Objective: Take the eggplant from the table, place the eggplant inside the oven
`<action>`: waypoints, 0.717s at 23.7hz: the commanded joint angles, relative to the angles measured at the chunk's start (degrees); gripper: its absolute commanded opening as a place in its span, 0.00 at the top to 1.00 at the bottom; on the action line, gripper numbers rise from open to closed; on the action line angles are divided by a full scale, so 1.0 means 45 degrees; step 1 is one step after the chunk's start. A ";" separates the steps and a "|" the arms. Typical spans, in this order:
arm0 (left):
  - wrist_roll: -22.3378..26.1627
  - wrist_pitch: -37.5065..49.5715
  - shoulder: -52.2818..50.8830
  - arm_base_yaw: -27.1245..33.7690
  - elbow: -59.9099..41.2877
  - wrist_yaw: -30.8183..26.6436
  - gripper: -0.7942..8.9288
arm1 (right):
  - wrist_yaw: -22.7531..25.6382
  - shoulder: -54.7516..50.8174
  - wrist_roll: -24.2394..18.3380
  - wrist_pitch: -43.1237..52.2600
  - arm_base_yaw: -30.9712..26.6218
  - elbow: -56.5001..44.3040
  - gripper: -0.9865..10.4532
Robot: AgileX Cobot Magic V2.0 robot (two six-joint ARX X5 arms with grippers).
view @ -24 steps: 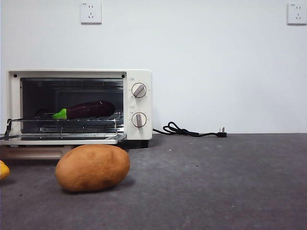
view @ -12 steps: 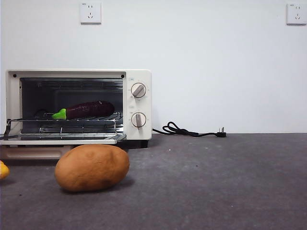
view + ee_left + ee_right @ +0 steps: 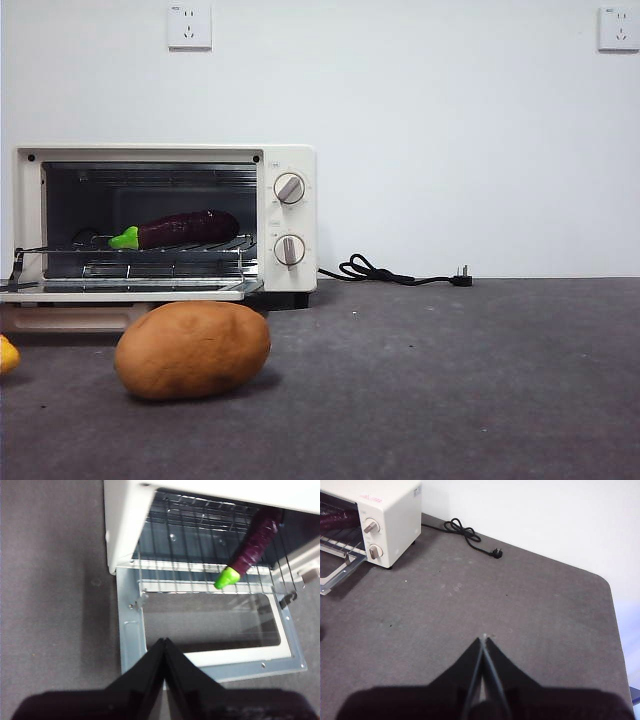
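Purple and glossy, the eggplant (image 3: pixel 187 229) lies lengthwise on the wire rack (image 3: pixel 130 248) inside the oven (image 3: pixel 165 222), its green stem cap (image 3: pixel 227 577) pointing out toward the lowered door (image 3: pixel 210 635); it rests free of any pincer, so the placing step looks done; as a toy it is likely light and stiff, with a smooth skin that could slip between hard jaws, and the rounded body may roll on the rack wires if nudged; should it need moving again, the thick middle of the purple body seems the surest place to take it, across its width, rather than the tapering cap; the left pincer (image 3: pixel 165 645) hangs above the open door with its jaws pressed together and holding nothing, the eggplant lying beyond it, deeper in the oven and clearly apart from the tips; the right pincer (image 3: pixel 483 642) is likewise closed and empty, over bare bench (image 3: pixel 520 610) well away from the oven, near where a black power cord (image 3: pixel 465 535) trails; a brown potato (image 3: pixel 192 350) sits on the bench in front of the oven, untouched.
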 commanded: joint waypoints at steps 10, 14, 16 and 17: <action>0.1049 0.0374 0.4031 0.1617 -0.0058 0.2409 0.92 | -0.0189 -0.0049 0.1316 -0.0325 0.0015 -0.0743 0.92; 0.1287 0.0729 0.5265 0.1622 -0.0058 0.2414 0.92 | -0.0238 -0.0044 0.1710 -0.0325 0.0015 -0.1088 0.92; 0.1413 0.0835 0.5916 0.1622 -0.0063 0.2705 0.92 | -0.0228 -0.0044 0.1773 -0.0325 0.0015 -0.1112 0.92; 0.1413 0.0908 0.6227 0.1622 -0.0063 0.3133 0.92 | -0.0228 -0.0044 0.1773 -0.0325 0.0015 -0.1112 0.92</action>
